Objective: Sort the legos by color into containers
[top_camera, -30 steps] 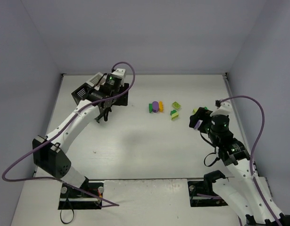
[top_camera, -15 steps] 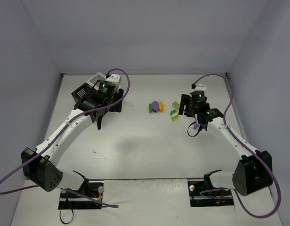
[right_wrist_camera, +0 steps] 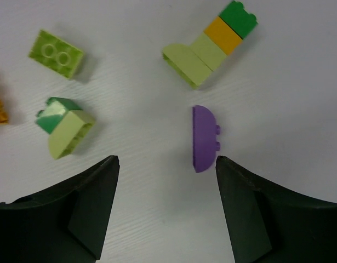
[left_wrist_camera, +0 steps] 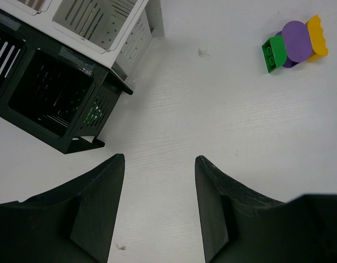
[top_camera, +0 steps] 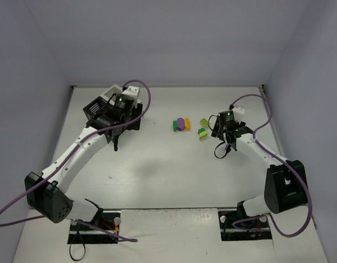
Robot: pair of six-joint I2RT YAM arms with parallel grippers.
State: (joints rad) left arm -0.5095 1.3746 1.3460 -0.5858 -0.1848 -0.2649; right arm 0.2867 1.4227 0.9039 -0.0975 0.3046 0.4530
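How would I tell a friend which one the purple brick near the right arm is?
Find the right arm's tool. Just ahead of it lies the purple brick, touching nothing. It is flat and half-round, the only purple one there; its neighbours are green, lime and orange.

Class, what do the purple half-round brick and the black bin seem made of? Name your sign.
Purple half-round brick: likely moulded plastic, smooth, matt; even colour, crisp edges. Black bin: probably plastic too, slightly glossy; thin slotted walls, light glinting on its rim.
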